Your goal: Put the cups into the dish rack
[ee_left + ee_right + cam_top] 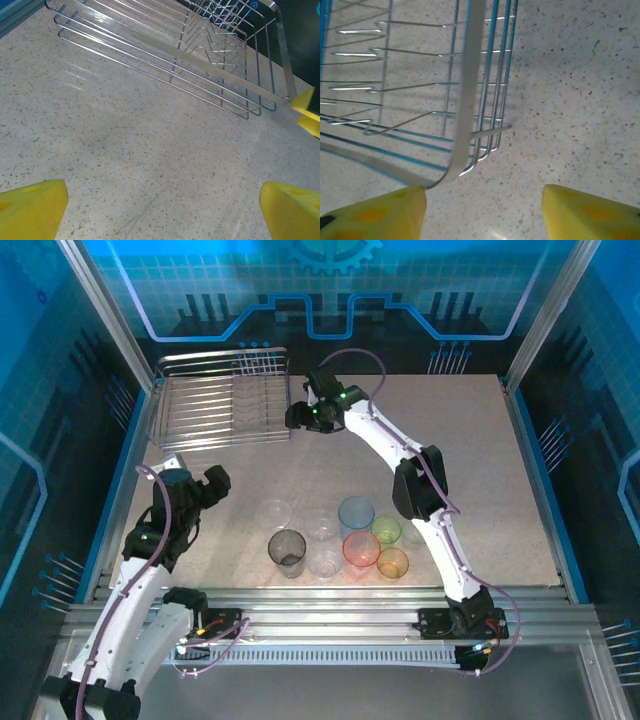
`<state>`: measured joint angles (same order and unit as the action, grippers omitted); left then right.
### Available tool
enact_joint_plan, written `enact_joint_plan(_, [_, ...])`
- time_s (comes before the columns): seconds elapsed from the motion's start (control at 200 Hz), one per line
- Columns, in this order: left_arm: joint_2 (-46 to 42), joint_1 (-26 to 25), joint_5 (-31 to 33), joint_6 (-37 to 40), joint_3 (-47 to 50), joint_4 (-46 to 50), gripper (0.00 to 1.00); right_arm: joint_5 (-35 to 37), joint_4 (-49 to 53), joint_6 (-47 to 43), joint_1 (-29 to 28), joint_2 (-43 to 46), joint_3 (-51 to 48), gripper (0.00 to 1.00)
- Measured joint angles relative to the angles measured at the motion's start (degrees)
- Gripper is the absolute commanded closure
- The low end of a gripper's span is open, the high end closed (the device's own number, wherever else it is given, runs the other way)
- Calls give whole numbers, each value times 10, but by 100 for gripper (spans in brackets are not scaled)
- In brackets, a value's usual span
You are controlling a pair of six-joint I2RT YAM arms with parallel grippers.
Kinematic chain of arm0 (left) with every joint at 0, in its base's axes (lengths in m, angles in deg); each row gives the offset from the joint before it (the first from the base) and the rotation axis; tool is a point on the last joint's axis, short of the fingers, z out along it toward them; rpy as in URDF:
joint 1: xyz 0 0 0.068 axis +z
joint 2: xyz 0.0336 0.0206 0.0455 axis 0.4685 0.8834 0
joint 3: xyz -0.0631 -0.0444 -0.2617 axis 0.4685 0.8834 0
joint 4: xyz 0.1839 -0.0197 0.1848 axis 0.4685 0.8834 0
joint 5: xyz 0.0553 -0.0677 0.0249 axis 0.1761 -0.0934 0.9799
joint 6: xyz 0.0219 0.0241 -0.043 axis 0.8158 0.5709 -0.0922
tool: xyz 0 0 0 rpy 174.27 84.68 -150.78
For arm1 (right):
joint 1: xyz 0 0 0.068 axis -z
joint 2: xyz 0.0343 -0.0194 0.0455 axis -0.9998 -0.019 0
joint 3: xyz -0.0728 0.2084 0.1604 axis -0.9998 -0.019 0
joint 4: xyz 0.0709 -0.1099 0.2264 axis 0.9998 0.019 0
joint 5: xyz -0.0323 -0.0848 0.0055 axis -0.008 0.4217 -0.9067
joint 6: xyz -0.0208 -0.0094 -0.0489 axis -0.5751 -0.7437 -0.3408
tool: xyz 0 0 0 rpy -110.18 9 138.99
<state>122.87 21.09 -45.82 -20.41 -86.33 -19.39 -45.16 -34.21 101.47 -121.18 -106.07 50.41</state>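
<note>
Right fingers (pixel 590 212) and left fingers (pixel 30 207) stand apart, empty; dish rack (pixel 470 75) corner lies just ahead of the right pair, cups (pixel 287 550) well apart from both.

Both arms (pixel 378 440) have glossy white shells (pixel 132 592) broken by chunky black joint housings (pixel 418 488). Thin mauve cables (pixel 362 352) loop along them, green lights (pixel 318 410) glow near the wrists, and the fingertips (pixel 30 207) are blunt yellow wedges.
</note>
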Motion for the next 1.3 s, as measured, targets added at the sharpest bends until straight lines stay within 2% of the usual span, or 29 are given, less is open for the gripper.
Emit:
enact_joint_plan(0.365, [28, -21, -7, 0, 0, -2, 1, 5, -40, 20, -1, -49, 61, 52])
enact_joint_plan(0.645, [40, -21, -7, 1, -1, -8, 1, 41, -64, 23, -3, -74, 108, 64])
enact_joint_plan(0.911, [57, -21, -10, 0, -2, -13, 1, 53, -82, 26, -3, -96, 118, 69])
enact_joint_plan(1.131, [61, -24, -12, 0, -1, -17, 1, 63, -84, 24, -4, -104, 137, 88])
enact_joint_plan(1.301, [61, -34, -13, 0, 0, -17, 1, 103, -68, 11, -3, -104, 146, 100])
